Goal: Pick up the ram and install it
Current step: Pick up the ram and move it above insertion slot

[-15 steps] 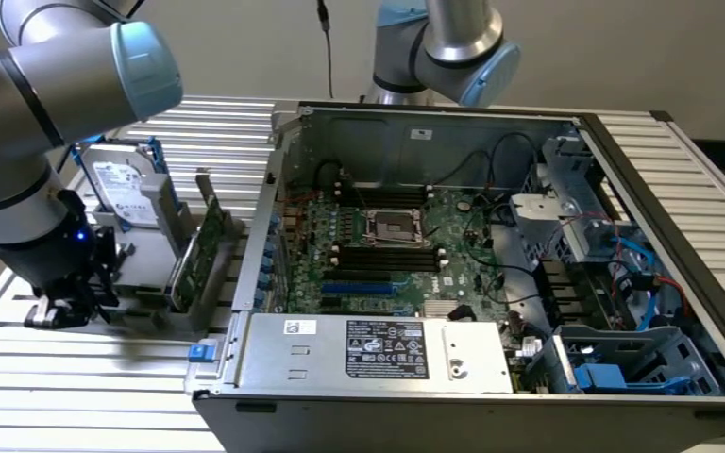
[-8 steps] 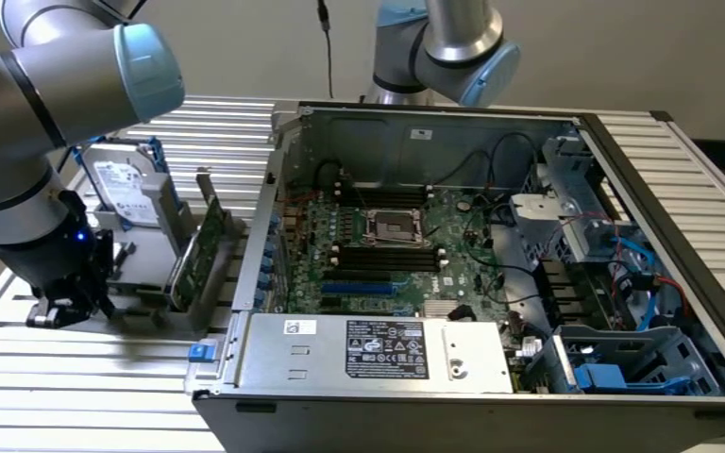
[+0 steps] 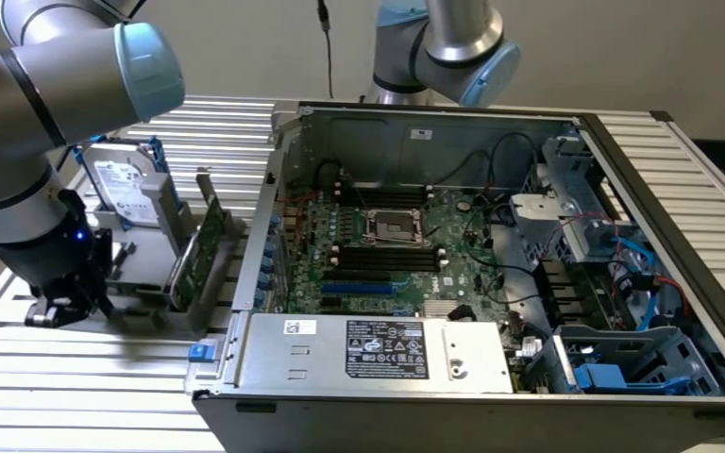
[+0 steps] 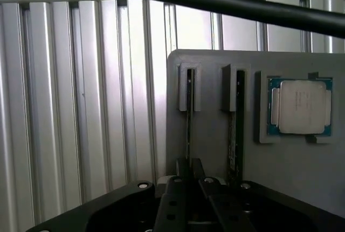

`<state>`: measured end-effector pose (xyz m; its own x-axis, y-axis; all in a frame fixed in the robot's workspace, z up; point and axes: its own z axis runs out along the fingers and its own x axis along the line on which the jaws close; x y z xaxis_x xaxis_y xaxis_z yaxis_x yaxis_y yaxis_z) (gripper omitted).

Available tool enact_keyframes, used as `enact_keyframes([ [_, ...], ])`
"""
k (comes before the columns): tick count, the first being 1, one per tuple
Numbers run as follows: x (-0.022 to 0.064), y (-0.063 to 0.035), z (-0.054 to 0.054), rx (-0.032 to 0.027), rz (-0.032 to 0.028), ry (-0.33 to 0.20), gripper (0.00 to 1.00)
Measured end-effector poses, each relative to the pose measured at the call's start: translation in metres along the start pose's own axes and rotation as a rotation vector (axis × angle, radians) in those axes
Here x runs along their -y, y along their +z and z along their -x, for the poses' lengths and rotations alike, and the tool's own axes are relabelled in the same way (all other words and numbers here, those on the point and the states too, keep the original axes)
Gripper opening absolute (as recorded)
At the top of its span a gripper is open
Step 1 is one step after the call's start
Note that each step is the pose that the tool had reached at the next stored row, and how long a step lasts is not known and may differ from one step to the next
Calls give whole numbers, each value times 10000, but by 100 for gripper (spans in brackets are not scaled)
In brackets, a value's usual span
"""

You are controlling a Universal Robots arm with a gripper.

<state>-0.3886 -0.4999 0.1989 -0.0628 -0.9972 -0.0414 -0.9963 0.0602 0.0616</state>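
- Hanging low at the exterior view's left, the gripper [image 3: 67, 307] is over the bench [image 3: 86, 377], beside the open computer case [image 3: 463, 425].
- The ram [image 4: 189, 118] stands on edge in a slot of the grey holder [image 4: 210, 151] (a second stick [image 4: 233, 135] in the neighbouring slot), its end at the gripper.
- Whether the gripper is pinching it cannot be told.

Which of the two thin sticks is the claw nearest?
The ram farther from the square chip; the claw lines up with it, while the other stick stands beside the chip.
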Motion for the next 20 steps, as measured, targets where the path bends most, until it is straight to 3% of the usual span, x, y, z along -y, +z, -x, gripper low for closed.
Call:
enact_keyframes([
  [7, -13, -205, 8, -4, 78, 4, 14],
  [16, -32, -608, 25, -8, 137, 5, 14],
  [20, 28, -791, 38, -8, 164, 7, 14],
])
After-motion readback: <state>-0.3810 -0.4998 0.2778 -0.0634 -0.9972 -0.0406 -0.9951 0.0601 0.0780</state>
